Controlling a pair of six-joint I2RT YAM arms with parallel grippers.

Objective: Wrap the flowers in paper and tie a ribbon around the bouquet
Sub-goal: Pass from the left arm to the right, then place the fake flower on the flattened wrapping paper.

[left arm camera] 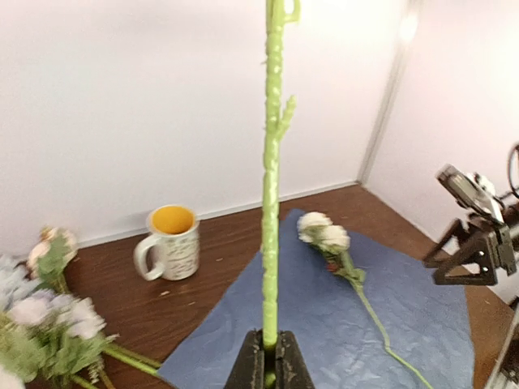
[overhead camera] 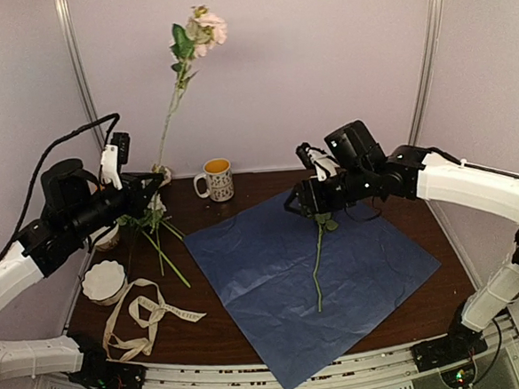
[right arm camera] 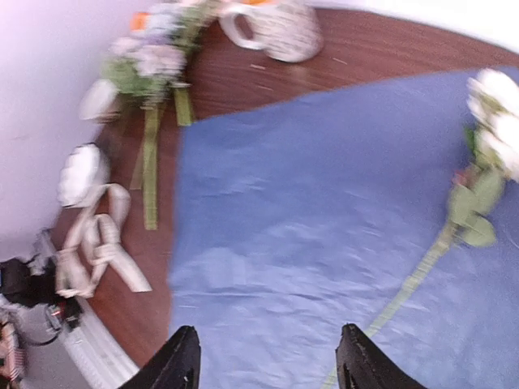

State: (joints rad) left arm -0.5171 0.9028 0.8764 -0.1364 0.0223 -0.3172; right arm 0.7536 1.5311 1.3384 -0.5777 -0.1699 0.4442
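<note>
Stem [left arm camera: 270,203] upright in clamped left tool [left arm camera: 270,347]; white flower [left arm camera: 324,233] flat on paper [overhead camera: 275,282], seemingly just below parted right tool [right arm camera: 268,347]

Mug [overhead camera: 217,180] at back, wht bowl [overhead camera: 103,282] L, on table [overhead camera: 218,338].

**A robot test booth in a lab**

I'm driving from afar inside a lab cell: plain white panel walls [overhead camera: 322,65] joined by metal posts [overhead camera: 428,49], a brown table [overhead camera: 225,335], and along its near edge a metal rail [overhead camera: 343,371] carrying lit circuit boards [overhead camera: 458,376].
</note>
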